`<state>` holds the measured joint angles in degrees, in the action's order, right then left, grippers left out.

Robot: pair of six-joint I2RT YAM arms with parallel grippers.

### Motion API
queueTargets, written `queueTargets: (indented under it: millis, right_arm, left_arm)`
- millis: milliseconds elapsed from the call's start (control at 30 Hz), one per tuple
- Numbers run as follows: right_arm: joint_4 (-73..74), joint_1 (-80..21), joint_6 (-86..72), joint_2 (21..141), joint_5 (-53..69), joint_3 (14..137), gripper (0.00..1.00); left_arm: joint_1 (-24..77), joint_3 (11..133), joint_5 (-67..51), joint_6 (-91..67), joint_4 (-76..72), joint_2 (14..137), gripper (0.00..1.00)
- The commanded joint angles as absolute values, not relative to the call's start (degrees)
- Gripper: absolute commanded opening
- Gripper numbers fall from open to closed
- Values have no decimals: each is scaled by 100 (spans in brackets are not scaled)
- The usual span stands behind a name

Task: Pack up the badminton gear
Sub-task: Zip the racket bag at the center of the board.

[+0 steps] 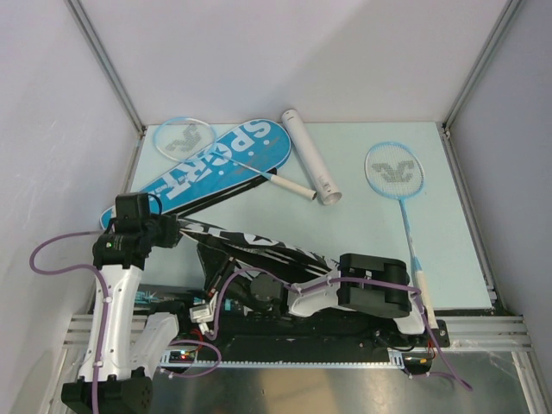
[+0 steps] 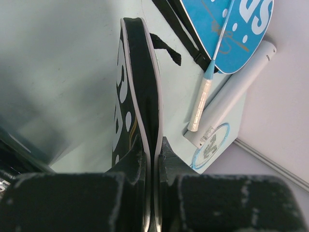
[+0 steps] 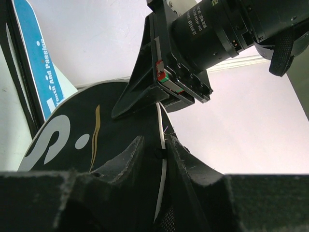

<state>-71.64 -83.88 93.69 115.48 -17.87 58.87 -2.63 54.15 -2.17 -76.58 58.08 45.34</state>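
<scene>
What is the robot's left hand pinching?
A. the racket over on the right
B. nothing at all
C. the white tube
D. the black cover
D: in the left wrist view the left gripper is clamped shut on the edge of the black cover, while the white tube lies free farther back.

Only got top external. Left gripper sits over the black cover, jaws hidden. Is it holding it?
Observer: Yes. Left wrist view: the left gripper is shut on the black cover, right on its white piping.
Operator: Right gripper?
Observer: Right wrist view: the right gripper straddles the same piping. Whether it clamps, cannot tell.
Operator: How close are the two?
Observer: The left gripper's finger pinches the piping just ahead of the right fingers.
</scene>
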Motion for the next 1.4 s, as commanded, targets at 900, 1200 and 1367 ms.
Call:
queueTargets:
  millis: [900, 1200, 1367]
  right_arm:
    - [-6643, -8819, 7650, 9785, -3413, 4512, 0]
    - [-4588, -9169, 5697, 8622, -4160, 3994, 0]
    - [-3461, -9299, 4549, 8072, -4496, 3785, 0]
  left_arm:
    - [-289, 6535, 932, -7996, 6114, 4774, 0]
    - [-298, 6899, 1106, -8095, 6214, 5064, 0]
    - [-300, 7125, 1298, -8146, 6318, 5195, 0]
